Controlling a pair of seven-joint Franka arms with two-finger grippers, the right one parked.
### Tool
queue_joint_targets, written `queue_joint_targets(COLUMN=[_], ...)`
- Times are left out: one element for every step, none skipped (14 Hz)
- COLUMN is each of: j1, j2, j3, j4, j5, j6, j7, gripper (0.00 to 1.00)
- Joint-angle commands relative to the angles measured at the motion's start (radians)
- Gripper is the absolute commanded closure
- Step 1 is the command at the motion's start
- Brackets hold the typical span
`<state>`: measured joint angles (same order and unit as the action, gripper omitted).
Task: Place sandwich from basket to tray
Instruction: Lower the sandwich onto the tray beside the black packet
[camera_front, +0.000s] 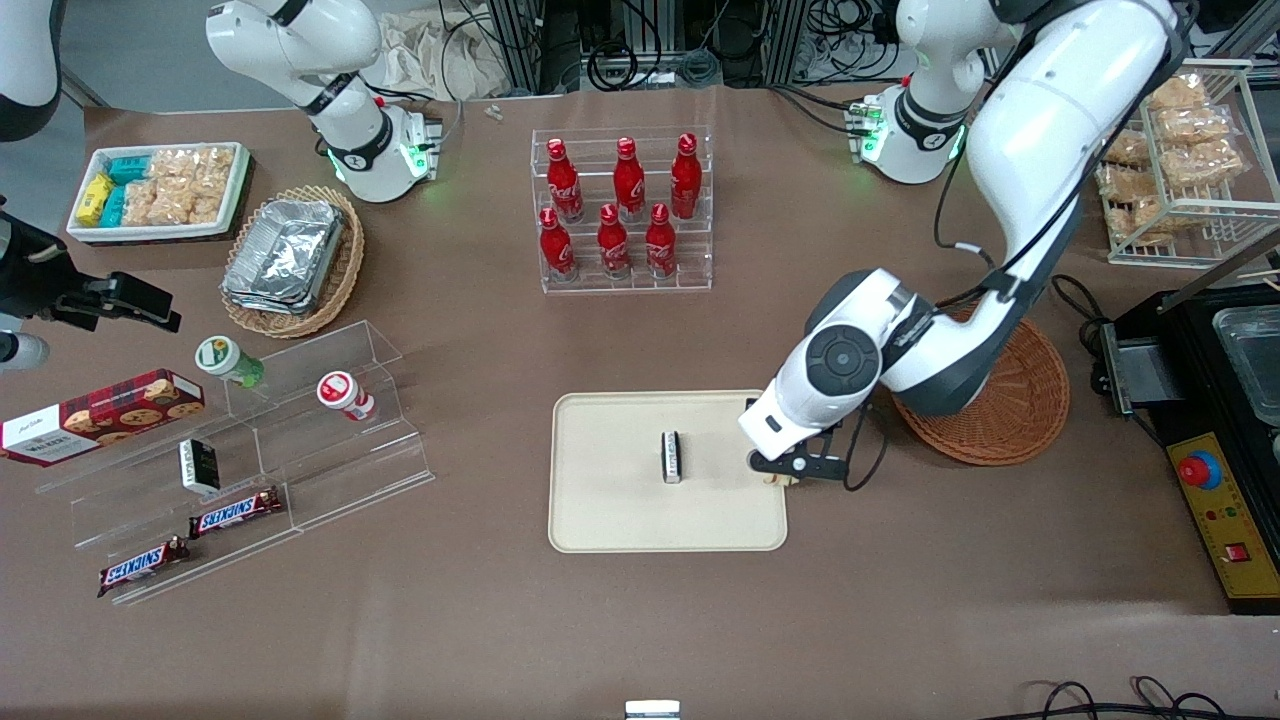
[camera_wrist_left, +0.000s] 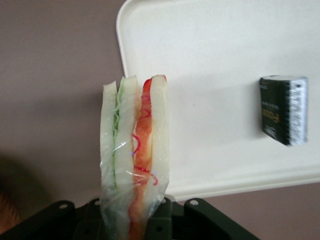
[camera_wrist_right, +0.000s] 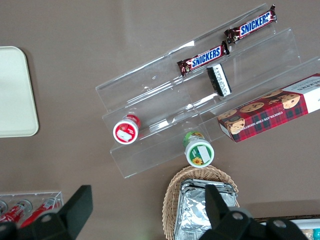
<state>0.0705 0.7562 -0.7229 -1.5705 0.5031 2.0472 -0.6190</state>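
The gripper (camera_front: 783, 477) clamps the plastic-wrapped sandwich (camera_wrist_left: 134, 150) over the tray (camera_front: 610, 520), at the tray's edge nearest the orange-brown wicker basket (camera_front: 1020, 410); the wedge seems to hang clear of the surface. A small black packet (camera_front: 672, 457) lies mid-tray.

glossy white arm (camera_front: 1040, 150), dark joints, black hand (camera_front: 778, 478)

The gripper (camera_front: 778, 478) is held over the tray (camera_front: 620, 520) edge nearest the basket (camera_front: 1020, 410), the sandwich (camera_wrist_left: 134, 150) clamped in it; a small packet (camera_front: 672, 457) is parked mid-tray.
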Motion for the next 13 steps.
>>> queue_joint_targets(j1=[-0.079, -0.115, -0.135, -0.152, -0.173, -0.178, -0.178, -0.176, -0.175, -0.173, -0.17, -0.169, -0.157], j2=[0.124, 0.144, 0.155, 0.173, 0.19, 0.207, 0.213, 0.212, 0.209, 0.204, 0.195, 0.187, 0.173], j3=[0.034, 0.039, 0.075, 0.098, 0.106, 0.106, 0.108, 0.108, 0.108, 0.106, 0.106, 0.105, 0.1], j4=[0.117, 0.168, 0.182, 0.205, 0.24, 0.254, 0.256, 0.256, 0.253, 0.254, 0.254, 0.256, 0.257], j5=[0.094, 0.095, 0.092, 0.089, 0.091, 0.092, 0.092, 0.091, 0.088, 0.083, 0.08, 0.08, 0.08], j6=[0.037, 0.03, 0.034, 0.042, 0.042, 0.042, 0.042, 0.042, 0.039, 0.033, 0.021, -0.014, -0.066], j7=[-0.03, -0.03, -0.025, -0.024, -0.019, -0.019, -0.024, -0.019, -0.03, -0.03, -0.025, -0.024, -0.03], gripper=[1.0, 1.0, 1.0, 1.0, 1.0, 1.0, 0.97, 0.49, 0.02, 0.0, 0.0, 0.0, 0.0])
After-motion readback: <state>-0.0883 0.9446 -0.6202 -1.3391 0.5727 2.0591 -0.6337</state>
